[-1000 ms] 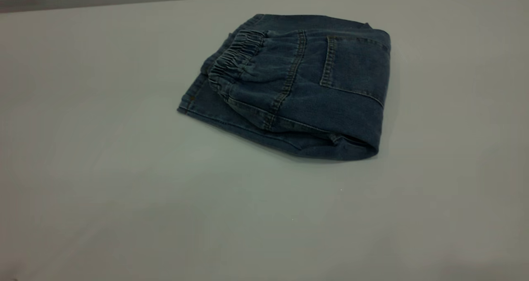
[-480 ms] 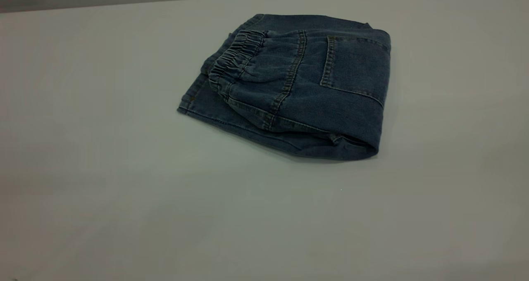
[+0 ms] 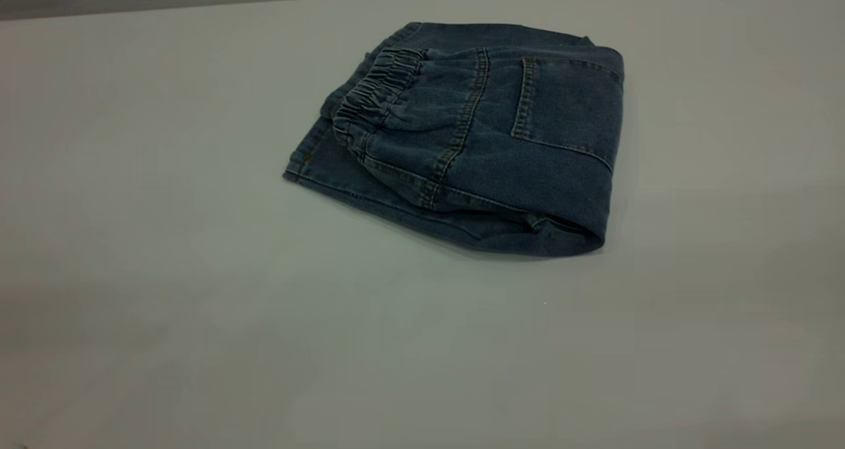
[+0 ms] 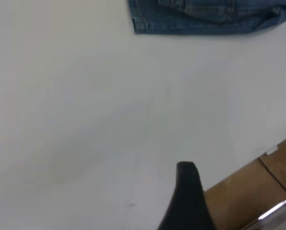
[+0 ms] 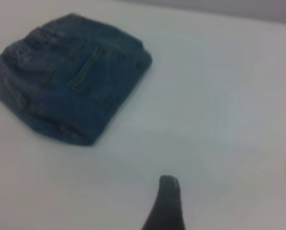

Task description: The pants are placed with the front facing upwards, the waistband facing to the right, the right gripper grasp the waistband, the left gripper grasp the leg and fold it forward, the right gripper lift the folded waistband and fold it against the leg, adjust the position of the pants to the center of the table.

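Pale grey and bare over most of its span, the counter (image 3: 198, 304) carries one folded bundle of denim toward its far side. Neither arm appears in the exterior view. From the left wrist view only one dark finger of the left pincer (image 4: 187, 199) shows, hovering over bare counter near its edge, with a brown floor beyond; whether that pincer is spread or pressed together cannot be told. The right wrist view likewise shows a single dark fingertip of the right pincer (image 5: 166, 203) above bare counter, its state also not to be told. Both pincers sit well apart from the pants (image 3: 488, 145), touching nothing. The pants lie folded into a compact packet, a square back pocket (image 3: 561, 105) with tan stitching facing up. The waistband (image 3: 373, 96), gathered into small pleats, lies on top of the leg layer at the packet's left side in the exterior view.
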You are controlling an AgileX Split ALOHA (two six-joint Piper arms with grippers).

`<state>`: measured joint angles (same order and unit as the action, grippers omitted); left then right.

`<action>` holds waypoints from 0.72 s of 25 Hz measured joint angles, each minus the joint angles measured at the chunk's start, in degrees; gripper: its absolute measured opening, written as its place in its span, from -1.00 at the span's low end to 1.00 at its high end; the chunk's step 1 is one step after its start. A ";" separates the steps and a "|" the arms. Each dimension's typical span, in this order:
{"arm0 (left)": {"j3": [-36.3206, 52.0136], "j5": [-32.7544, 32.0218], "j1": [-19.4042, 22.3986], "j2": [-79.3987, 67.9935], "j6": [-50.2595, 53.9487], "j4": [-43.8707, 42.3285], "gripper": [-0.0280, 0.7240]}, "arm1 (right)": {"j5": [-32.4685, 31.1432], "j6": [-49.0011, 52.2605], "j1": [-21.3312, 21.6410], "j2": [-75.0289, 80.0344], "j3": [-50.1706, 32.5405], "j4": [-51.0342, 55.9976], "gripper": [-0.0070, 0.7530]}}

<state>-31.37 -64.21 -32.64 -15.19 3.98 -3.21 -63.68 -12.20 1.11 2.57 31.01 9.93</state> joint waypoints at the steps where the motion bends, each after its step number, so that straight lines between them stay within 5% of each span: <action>1: 0.00 0.58 0.00 0.00 0.38 0.00 0.36 | 0.38 -0.06 0.00 -0.76 0.00 -0.01 0.48; 18: 2.14 2.62 0.00 0.00 3.25 -1.46 0.36 | 2.20 -0.12 0.00 -1.97 -1.90 0.09 0.48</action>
<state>-29.23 -61.59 -32.64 -15.19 7.23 -4.66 -61.48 -12.32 1.11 0.60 29.12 10.02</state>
